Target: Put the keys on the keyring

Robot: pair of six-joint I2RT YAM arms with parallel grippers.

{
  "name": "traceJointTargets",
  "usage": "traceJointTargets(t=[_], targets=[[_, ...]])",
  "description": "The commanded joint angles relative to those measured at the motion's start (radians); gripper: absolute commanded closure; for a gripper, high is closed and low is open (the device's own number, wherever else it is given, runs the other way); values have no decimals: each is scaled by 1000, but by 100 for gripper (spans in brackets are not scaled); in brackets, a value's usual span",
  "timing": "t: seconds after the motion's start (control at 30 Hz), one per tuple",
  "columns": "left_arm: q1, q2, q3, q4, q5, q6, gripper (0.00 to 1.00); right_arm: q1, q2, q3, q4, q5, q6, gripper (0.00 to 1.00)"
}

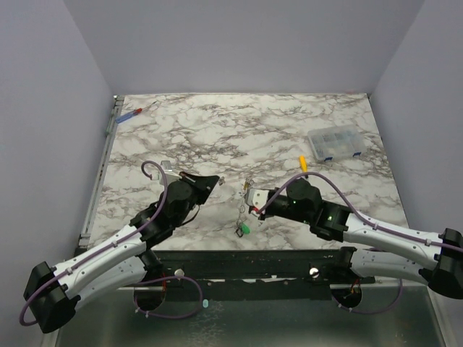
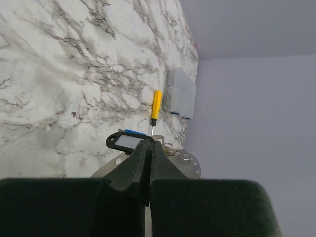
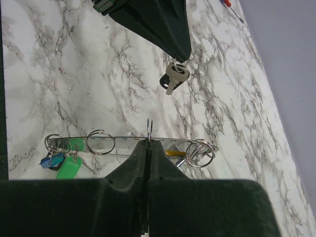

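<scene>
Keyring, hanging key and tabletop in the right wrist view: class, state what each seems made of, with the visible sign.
The keyring: thin silver-grey metal, probably steel, judging by its glint. The hanging key: bare silvery metal blade and round head. The tabletop: white with grey veins, smooth; real marble or printed laminate cannot be told.

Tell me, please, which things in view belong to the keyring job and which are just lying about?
Belong to the job:
- key, gripped in the left tool
- keyring, gripped in the right tool
- green and blue key tags hanging on it

Just lying about:
- yellow-handled screwdriver
- red-and-blue screwdriver
- clear compartment box
</scene>
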Motion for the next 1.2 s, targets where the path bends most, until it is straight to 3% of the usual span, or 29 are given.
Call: traceJointTargets(t=[0.0,0.53,1.17], targets=[[-4,-31,-27,146,51,63,100,30,10,33,97,40,-46,99],[-4,-16,-25,304,177,148,100,51,37,-64,354,112,-76,99],[-4,11,-15,322,226,192,100,52,125,-44,396,182,-64,100]])
